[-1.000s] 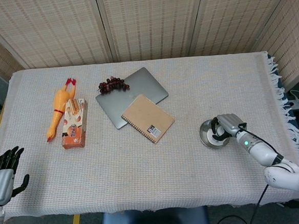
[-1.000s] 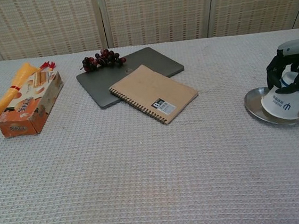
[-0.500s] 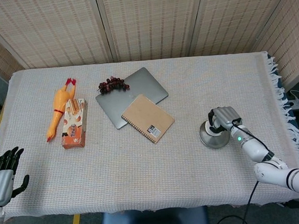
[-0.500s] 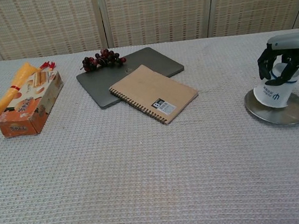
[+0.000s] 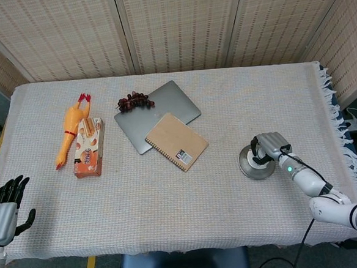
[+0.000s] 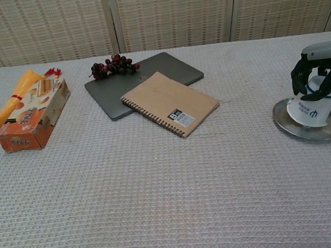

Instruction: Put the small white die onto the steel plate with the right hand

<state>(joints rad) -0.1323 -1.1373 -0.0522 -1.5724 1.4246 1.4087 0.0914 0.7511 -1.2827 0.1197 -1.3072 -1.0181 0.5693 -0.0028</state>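
Over the steel plate (image 6: 308, 130), the right hand (image 6: 319, 73) grips a white, blue-logoed object (image 6: 313, 108)

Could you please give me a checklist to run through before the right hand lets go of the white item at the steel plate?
1. White item above the steel plate: ok, it sits inside the rim in the chest view.
2. Item's base flat on the plate: cannot tell; it looks slightly tilted.
3. Right hand has a firm hold: ok, its fingers wrap the item's top.
4. Plate well on the table: ok, it lies clear of the edges.
5. Left hand out of the way: ok, it is at the near left corner, holding nothing.
6. Notebook apart from the plate: ok.
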